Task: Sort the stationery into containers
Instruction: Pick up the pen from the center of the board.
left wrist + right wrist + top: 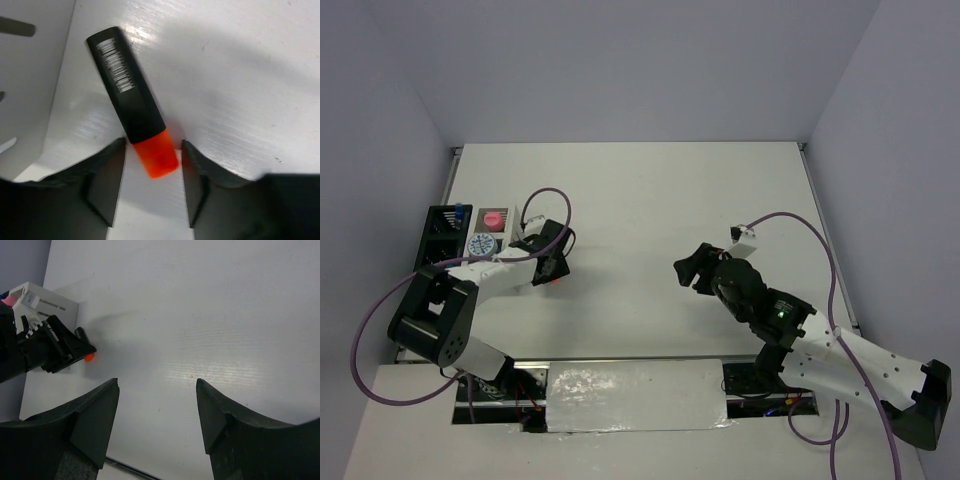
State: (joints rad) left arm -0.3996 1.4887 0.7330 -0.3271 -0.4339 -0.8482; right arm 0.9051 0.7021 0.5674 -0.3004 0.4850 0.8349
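A black highlighter with an orange cap (pixel 137 107) lies on the table beside the white box (pixel 25 75). My left gripper (pixel 152 145) is open, its jaws on either side of the orange cap with gaps on both sides. From above, the left gripper (pixel 552 262) sits just right of the white box (pixel 505 236), which holds a pink glitter jar (pixel 494 217) and a round blue-white tin (pixel 480 243). The black pen holder (pixel 438 240) stands left of it with blue-capped items (pixel 456 212) inside. My right gripper (pixel 695 268) is open and empty over mid-table, also in its wrist view (pixel 157 382).
The right wrist view shows the left gripper (pixel 50 345), the orange cap (pixel 89 357) and the white box (pixel 45 302) at its far left. A foil-covered strip (pixel 635 395) lies between the arm bases. Walls enclose the table at the left, back and right.
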